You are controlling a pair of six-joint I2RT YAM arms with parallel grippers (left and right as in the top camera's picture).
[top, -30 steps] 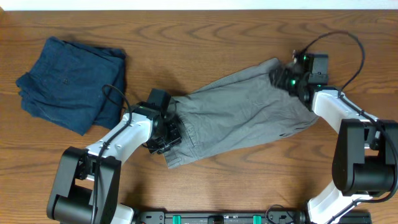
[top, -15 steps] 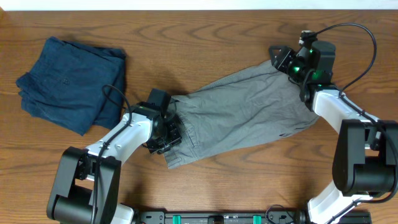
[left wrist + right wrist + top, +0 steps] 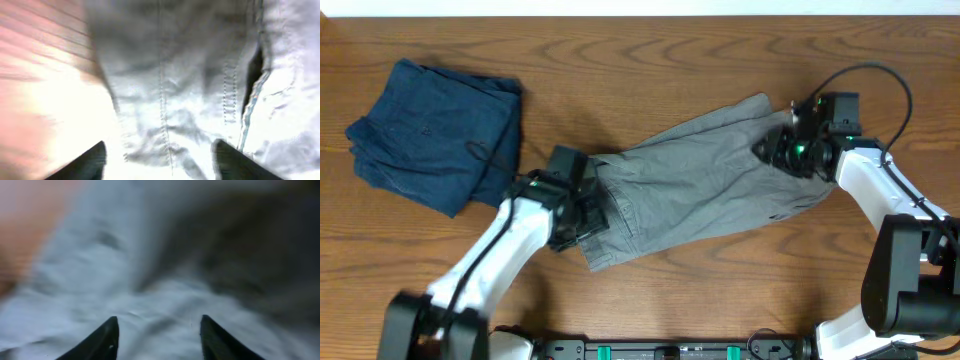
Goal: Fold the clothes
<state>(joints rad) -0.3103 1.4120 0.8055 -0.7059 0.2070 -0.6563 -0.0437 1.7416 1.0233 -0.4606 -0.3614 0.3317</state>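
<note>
The light grey shorts (image 3: 700,190) lie spread slantwise across the middle of the table, one end near the left arm, the other near the right arm. My left gripper (image 3: 588,212) is at the shorts' lower left end; in the left wrist view its open fingers (image 3: 160,160) straddle seamed grey fabric (image 3: 190,90). My right gripper (image 3: 775,150) is over the upper right end; in the right wrist view its open fingers (image 3: 159,340) hover over blurred grey cloth (image 3: 150,295).
A dark navy folded garment (image 3: 435,135) lies at the upper left of the wooden table (image 3: 640,60). The right arm's cable (image 3: 880,75) loops above it.
The right gripper dipped from the shorts' top right corner down onto the fabric. The left arm shifted slightly left; its gripper stays at the shorts' edge.
</note>
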